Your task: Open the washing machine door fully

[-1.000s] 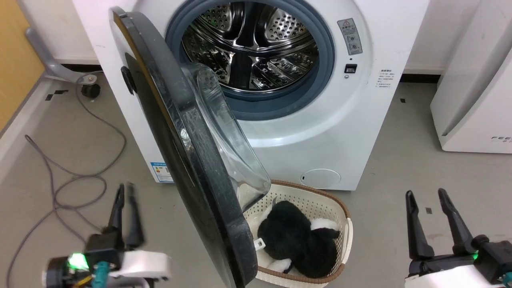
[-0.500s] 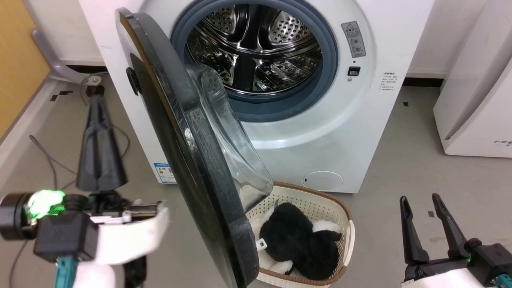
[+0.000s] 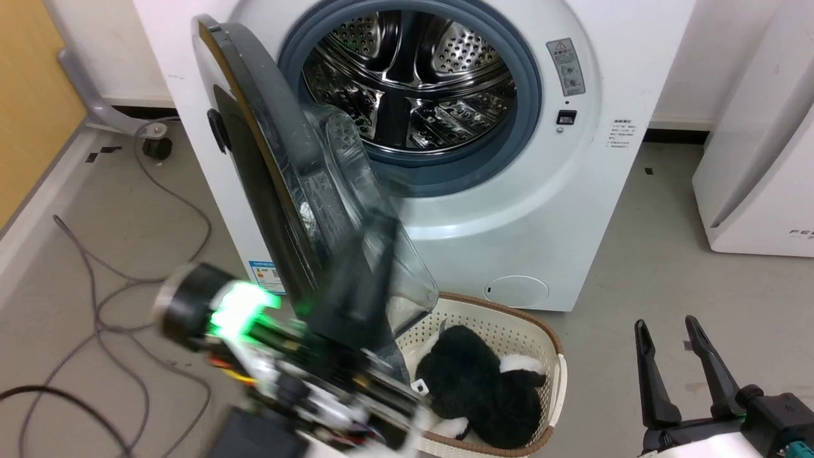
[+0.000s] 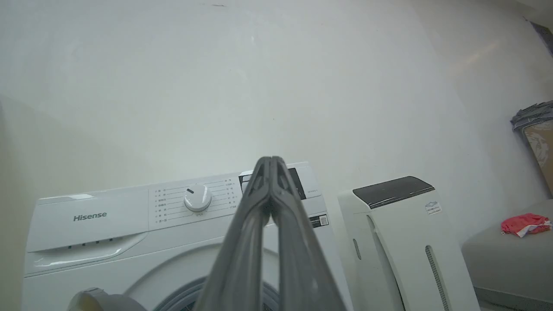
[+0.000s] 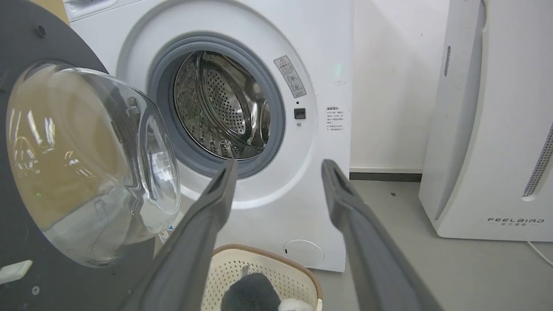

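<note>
Your left gripper (image 4: 271, 164), pinched closed and empty, hangs by the half-open washing machine door (image 3: 267, 191), probably to push it wider; your right gripper (image 3: 664, 323) idles spread.

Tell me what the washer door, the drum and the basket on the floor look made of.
Washing machine door: the dark frame looks like matte plastic. Its clear bowl is glossy with reflections; glass or clear plastic, can't tell which. Drum: polished steel, mirror-bright and perforated. Laundry basket: probably moulded plastic, cream with regular holes and a brown rim.
</note>
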`<state>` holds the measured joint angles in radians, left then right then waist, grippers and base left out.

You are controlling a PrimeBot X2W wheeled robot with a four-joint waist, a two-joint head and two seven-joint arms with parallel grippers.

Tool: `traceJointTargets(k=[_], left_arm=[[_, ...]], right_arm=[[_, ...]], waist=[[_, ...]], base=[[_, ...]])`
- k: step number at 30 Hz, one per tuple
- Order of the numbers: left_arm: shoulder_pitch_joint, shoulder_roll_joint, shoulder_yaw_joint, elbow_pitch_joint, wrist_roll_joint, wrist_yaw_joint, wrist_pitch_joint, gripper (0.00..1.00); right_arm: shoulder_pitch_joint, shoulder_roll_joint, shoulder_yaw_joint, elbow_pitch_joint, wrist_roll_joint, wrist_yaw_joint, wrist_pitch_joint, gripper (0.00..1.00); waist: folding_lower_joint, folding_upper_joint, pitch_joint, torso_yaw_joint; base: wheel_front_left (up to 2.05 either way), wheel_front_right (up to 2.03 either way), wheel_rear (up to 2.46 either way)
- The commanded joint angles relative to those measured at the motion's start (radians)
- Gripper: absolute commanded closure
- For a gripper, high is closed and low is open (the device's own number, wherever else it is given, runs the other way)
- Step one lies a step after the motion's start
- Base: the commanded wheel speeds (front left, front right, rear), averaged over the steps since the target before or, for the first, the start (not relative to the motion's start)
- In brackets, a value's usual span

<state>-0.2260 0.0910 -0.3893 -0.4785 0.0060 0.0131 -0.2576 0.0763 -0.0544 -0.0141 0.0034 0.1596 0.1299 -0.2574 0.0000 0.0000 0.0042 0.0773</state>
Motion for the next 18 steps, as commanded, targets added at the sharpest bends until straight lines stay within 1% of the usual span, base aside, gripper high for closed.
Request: traceJointTargets(k=[1, 8, 18], left_arm=[[-0.009, -0.004, -0.033, -0.001, 0.001, -0.013, -0.004, 1.0], [0.013, -0.001, -0.171, 0.06, 0.012, -0.062, -0.004, 1.0], [0.091, 0.026, -0.312, 0.157, 0.029, -0.082, -0.004, 1.0]], right_arm=[[0.012, 0.004, 0.0, 0.002, 0.009, 0.001, -0.004, 0.0], [0.016, 0.004, -0.002, 0.009, 0.007, 0.001, -0.004, 0.0], [0.026, 0.004, -0.018, 0.018, 0.005, 0.001, -0.004, 0.0]], waist=[[0.0, 0.0, -0.001, 0.003], [0.0, 0.0, -0.001, 0.017], [0.0, 0.0, 0.0, 0.045]], base=[[0.0, 0.0, 0.0], [0.0, 0.0, 0.0], [0.0, 0.0, 0.0]])
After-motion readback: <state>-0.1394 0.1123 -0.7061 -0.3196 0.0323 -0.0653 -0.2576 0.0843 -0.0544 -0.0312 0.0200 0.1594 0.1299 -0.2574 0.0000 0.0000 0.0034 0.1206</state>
